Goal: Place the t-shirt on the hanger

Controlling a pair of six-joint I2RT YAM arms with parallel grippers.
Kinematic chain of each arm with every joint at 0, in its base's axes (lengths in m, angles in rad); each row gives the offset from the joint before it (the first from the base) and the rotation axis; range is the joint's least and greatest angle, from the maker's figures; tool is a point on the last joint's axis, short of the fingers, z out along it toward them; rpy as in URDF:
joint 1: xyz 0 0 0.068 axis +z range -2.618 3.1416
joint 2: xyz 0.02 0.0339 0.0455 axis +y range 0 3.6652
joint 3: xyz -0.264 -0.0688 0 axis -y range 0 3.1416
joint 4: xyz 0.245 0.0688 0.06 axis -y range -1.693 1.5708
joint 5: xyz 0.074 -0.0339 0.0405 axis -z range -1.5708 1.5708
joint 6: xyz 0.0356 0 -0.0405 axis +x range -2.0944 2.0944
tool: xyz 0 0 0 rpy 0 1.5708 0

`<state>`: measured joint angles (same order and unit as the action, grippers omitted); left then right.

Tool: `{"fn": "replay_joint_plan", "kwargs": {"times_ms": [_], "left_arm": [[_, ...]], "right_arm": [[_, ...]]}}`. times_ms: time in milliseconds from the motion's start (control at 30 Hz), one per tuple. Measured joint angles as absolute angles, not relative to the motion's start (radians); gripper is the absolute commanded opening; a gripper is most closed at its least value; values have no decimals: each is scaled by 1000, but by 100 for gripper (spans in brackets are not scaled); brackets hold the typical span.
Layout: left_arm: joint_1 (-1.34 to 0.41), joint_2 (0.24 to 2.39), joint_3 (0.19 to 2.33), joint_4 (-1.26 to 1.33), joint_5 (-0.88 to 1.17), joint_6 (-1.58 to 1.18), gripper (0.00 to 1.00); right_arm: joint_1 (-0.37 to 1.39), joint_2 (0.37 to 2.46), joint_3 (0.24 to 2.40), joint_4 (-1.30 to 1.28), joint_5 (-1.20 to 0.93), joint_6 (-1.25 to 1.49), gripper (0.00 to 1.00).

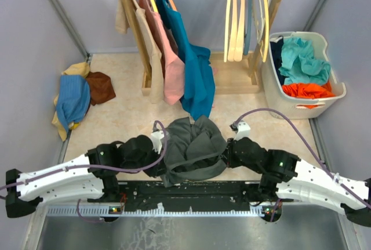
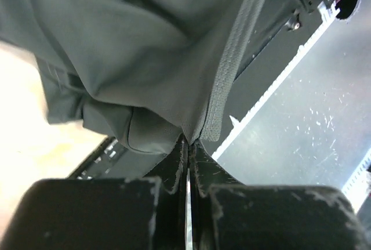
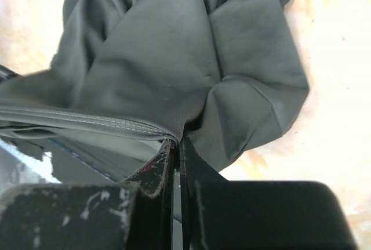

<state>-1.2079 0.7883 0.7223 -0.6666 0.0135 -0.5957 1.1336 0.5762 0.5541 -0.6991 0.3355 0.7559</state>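
The dark charcoal-grey t-shirt (image 1: pixel 194 145) hangs bunched between my two grippers, just beyond the arm bases. My left gripper (image 1: pixel 156 156) is shut on its left edge. In the left wrist view the jaws (image 2: pixel 189 141) pinch the cloth (image 2: pixel 145 47) beside the ribbed neckband (image 2: pixel 232 58). My right gripper (image 1: pixel 228 154) is shut on its right edge. In the right wrist view the jaws (image 3: pixel 177 140) pinch the shirt (image 3: pixel 168 58) at a stitched hem (image 3: pixel 87 119). Several bare pale wood hangers (image 1: pixel 235 18) hang on the rail at the back right. The neck label is hidden.
A wooden clothes rack (image 1: pixel 142 35) at the back holds a teal-blue shirt (image 1: pixel 196 73), a pink garment (image 1: pixel 172 64) and a beige one. A white basket (image 1: pixel 272 84) of clothes stands at the right. A pile of clothes (image 1: pixel 75 99) lies at the left. A black base rail (image 1: pixel 191 195) runs between the arms.
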Motion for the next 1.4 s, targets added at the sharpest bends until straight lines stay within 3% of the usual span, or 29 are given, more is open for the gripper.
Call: {"fn": "replay_joint_plan", "kwargs": {"times_ms": [133, 233, 733, 933, 1033, 1100, 1133, 1300, 1400], "left_arm": [[-1208, 757, 611, -622, 68, -696, 23], [-1208, 761, 579, -576, 84, -745, 32], [-1216, 850, 577, -428, 112, -792, 41], [-1315, 923, 603, -453, 53, -795, 44], [-1378, 1000, 651, -502, -9, -807, 49], [-1414, 1048, 683, -534, -51, -815, 61], [-1431, 1078, 705, -553, -75, -820, 62], [-1485, 1207, 785, -599, -164, -839, 62], [-1503, 1294, 827, -617, -210, -842, 56]], "right_arm": [[1143, 550, 535, -680, 321, 847, 0], [1143, 561, 535, -662, 320, 873, 0], [1148, 700, 586, -658, 366, 890, 0], [1150, 804, 677, -673, 407, 865, 0], [1150, 826, 690, -672, 413, 856, 0], [1150, 834, 690, -673, 415, 855, 0], [1150, 838, 690, -673, 415, 855, 0], [1150, 840, 691, -677, 418, 854, 0], [1150, 834, 691, -690, 423, 855, 0]]}}
